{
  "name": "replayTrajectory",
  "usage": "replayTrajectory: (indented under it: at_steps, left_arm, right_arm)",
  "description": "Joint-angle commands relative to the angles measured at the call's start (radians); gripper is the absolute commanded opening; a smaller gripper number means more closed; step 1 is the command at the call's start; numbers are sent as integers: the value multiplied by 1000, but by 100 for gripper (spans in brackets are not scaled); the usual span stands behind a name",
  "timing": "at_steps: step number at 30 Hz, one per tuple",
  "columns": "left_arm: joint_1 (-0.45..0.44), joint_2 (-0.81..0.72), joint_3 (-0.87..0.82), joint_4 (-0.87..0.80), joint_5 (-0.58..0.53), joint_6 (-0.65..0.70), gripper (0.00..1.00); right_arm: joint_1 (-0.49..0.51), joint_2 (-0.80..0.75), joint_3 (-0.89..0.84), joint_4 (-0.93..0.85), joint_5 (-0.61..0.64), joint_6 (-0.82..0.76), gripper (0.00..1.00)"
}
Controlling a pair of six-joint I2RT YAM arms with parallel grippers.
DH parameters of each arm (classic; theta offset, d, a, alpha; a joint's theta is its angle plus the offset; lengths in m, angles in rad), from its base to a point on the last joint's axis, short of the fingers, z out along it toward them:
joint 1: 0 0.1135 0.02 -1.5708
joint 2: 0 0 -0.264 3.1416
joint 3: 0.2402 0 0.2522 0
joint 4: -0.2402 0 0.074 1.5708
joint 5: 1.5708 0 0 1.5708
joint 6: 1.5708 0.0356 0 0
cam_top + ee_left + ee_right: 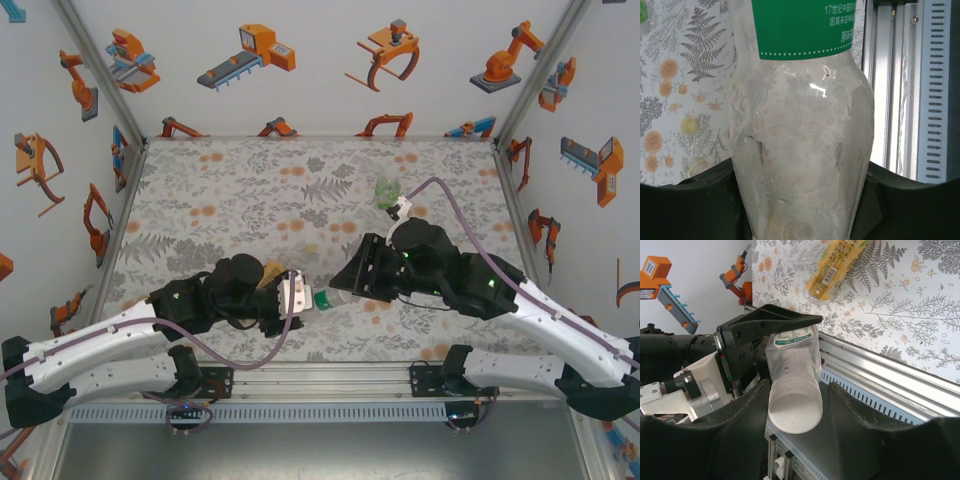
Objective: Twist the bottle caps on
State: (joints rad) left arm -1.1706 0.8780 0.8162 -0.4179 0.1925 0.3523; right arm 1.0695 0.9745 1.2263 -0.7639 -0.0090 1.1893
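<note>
My left gripper [303,300] is shut on the clear bottle [800,130], which has a green label and is held level over the mat's near edge. Its white cap [794,412] sits on the neck and points at my right gripper [799,390]. Those jaws stand open around the cap, with a clear gap on the right side. The orange-yellow bottle [832,267] lies on its side on the mat, partly under the left arm [268,272]. The squat green bottle [386,190] stands at the back right. A small whitish round thing [697,164] that looks like a cap lies on the mat.
The metal rail [330,382] runs along the near edge just below both grippers. The flower-patterned mat [240,200] is open at the back and left. White walls with robot prints close in three sides.
</note>
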Motion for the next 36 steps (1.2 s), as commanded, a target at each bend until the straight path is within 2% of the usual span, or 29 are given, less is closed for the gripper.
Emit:
replayTrajectory:
  at_steps: [1, 17, 32, 36]
  left_arm:
    - [-2, 2, 14, 53, 2, 17, 11]
    - [-2, 47, 49, 16, -42, 22, 11]
    - [-2, 36, 41, 53, -22, 22, 12]
    - [-3, 36, 40, 56, -28, 20, 17]
  right_arm:
    - [-3, 0, 16, -23, 9, 15, 54]
    - [-3, -11, 27, -25, 7, 21, 54]
    - [-5, -30, 1, -32, 42, 33, 46]
    - [-5, -29, 9, -34, 46, 32, 41]
